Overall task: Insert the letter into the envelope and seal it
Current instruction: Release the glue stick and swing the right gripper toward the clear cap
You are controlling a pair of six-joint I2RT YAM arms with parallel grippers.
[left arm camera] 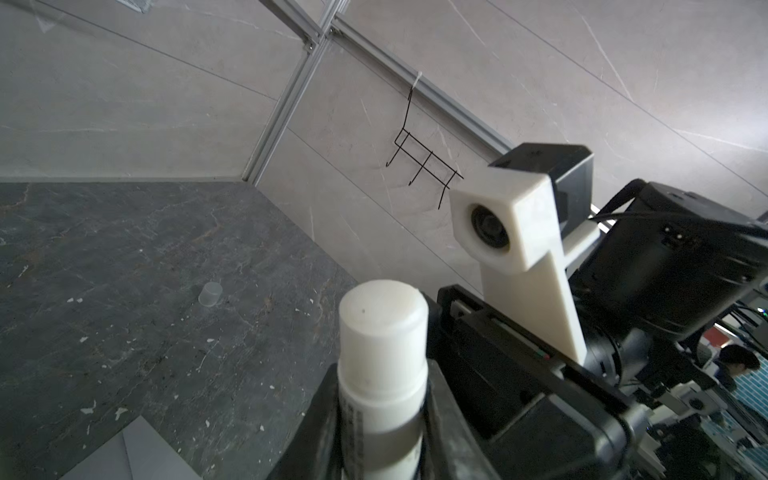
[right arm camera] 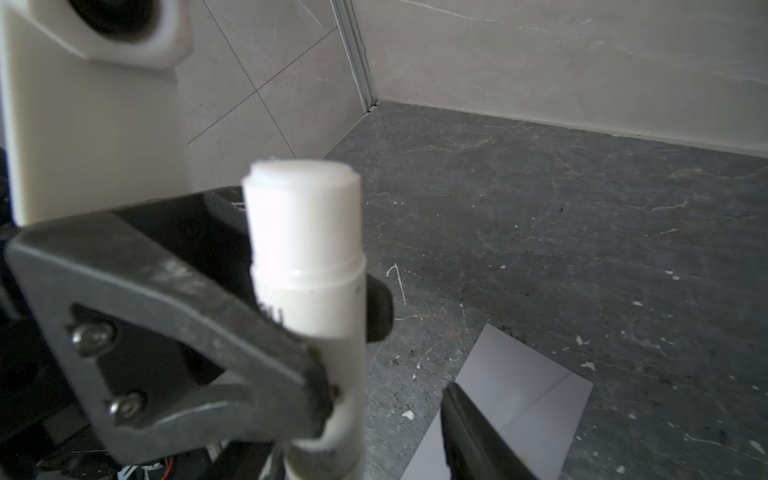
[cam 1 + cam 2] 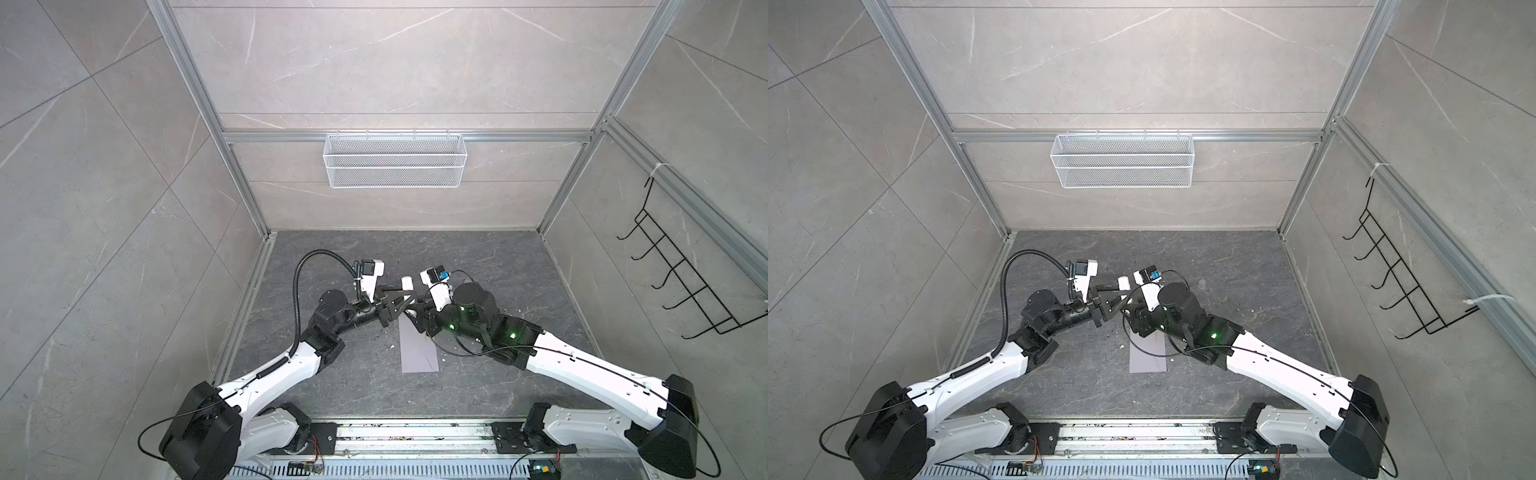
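Envelope (image 3: 419,353) first, nearest us: flat on the table (image 3: 498,266), nothing pinning it. Letter not visible anywhere. We reckon it's inside but can't confirm, nor can we tell whether the flap is down. Right arm's cable (image 3: 1148,353) drapes across the envelope.

Just past that, both grippers meet above the envelope's far end. Left gripper (image 1: 382,386) is clenched on the glue stick (image 2: 305,249), bare glue end exposed. Right gripper (image 3: 417,311) is released, one finger (image 2: 478,436) apart from the stick.

Farther out, clear cap (image 1: 210,295) sits alone on the table.

Risks, imo:
- W/ envelope unpinned, dragging glue could slide or crumple it.
- Cable could snag it.
- Arms this close could knock the stick askew.
- Glue may smear the table.
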